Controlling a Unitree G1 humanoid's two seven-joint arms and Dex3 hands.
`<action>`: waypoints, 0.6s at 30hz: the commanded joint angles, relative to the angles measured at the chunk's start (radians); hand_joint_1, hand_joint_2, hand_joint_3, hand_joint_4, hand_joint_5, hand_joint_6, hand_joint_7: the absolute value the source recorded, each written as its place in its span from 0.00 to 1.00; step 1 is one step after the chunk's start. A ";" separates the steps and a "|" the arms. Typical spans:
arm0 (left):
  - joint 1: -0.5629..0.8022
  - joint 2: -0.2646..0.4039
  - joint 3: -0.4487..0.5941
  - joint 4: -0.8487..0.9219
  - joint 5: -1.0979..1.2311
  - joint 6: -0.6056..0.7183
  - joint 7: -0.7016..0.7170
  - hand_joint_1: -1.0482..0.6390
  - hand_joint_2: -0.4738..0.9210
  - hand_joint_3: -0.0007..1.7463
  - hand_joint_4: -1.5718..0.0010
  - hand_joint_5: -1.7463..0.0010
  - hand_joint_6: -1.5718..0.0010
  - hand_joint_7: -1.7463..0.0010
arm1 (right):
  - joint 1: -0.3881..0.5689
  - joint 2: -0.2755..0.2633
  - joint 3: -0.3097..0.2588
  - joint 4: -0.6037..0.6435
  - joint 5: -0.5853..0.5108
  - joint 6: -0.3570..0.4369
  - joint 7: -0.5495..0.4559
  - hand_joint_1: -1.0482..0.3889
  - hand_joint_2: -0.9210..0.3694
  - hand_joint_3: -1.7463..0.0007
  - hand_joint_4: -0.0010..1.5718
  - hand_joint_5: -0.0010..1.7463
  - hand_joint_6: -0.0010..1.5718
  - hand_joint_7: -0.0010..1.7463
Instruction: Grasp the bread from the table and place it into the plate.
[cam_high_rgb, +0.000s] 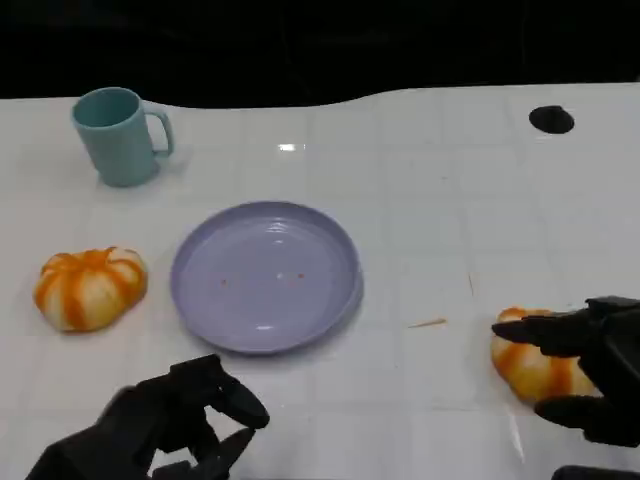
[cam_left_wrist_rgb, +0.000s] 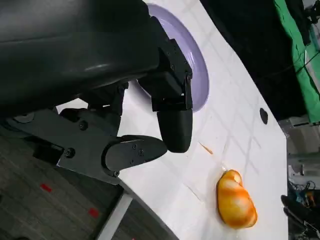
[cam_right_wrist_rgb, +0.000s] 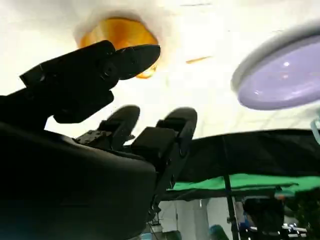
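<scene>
Mug (cam_high_rgb: 120, 135) far left; 2nd bun (cam_high_rgb: 90, 288) beside plate (cam_high_rgb: 265, 276); crumb (cam_high_rgb: 427, 323) between.

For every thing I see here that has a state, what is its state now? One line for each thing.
Plate: upright on the table, holds no bread.
Right bread: on the table, right hand's fingers above it, not lifted.
Left bread: on the table, untouched.
Mug: upright, handle toward the right.
Left hand: holds nothing, fingers curled in.
Right hand: fingers spread above the right bread; holds nothing.
</scene>
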 joint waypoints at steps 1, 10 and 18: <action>0.004 0.007 0.001 -0.005 0.002 0.007 -0.002 0.48 0.93 0.35 0.60 0.00 0.59 0.29 | 0.000 -0.014 0.014 -0.026 -0.064 0.042 0.050 0.41 0.10 0.99 0.17 0.08 0.25 0.00; 0.007 0.009 -0.003 -0.021 0.021 0.021 0.002 0.48 0.92 0.36 0.60 0.00 0.59 0.29 | -0.054 -0.012 0.061 0.058 -0.125 0.077 0.086 0.39 0.08 0.99 0.16 0.08 0.20 0.00; 0.010 0.007 -0.002 -0.021 0.020 0.013 0.000 0.47 0.92 0.36 0.59 0.00 0.59 0.29 | -0.146 -0.025 0.108 0.213 -0.163 0.096 0.099 0.36 0.05 0.99 0.17 0.08 0.21 0.00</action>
